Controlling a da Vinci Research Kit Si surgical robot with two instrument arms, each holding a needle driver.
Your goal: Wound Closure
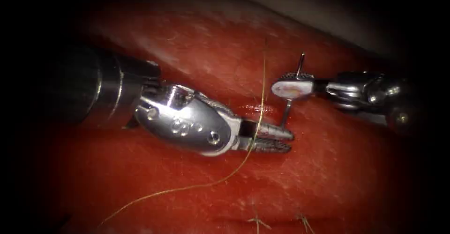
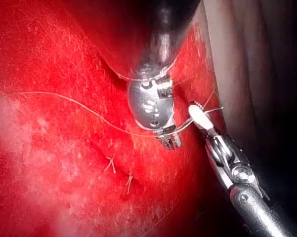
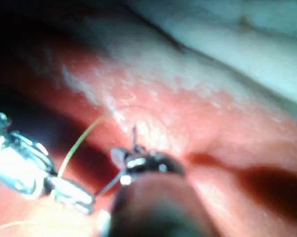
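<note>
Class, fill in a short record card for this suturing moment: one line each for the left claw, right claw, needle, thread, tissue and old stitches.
Left claw: slightly parted, holding nothing; thread runs across it
Right claw: shut on the needle, mid-curve
Needle: above the tissue, lower end near the left claw's tips; whether it enters the tissue cannot be told
Thread: trails down and left over the tissue
Tissue: red, wet
Cut ends of thread: short tufts at the near edge

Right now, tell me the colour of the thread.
The thread is pale yellow-gold, clearest in the endoscope view against the red tissue.
</note>
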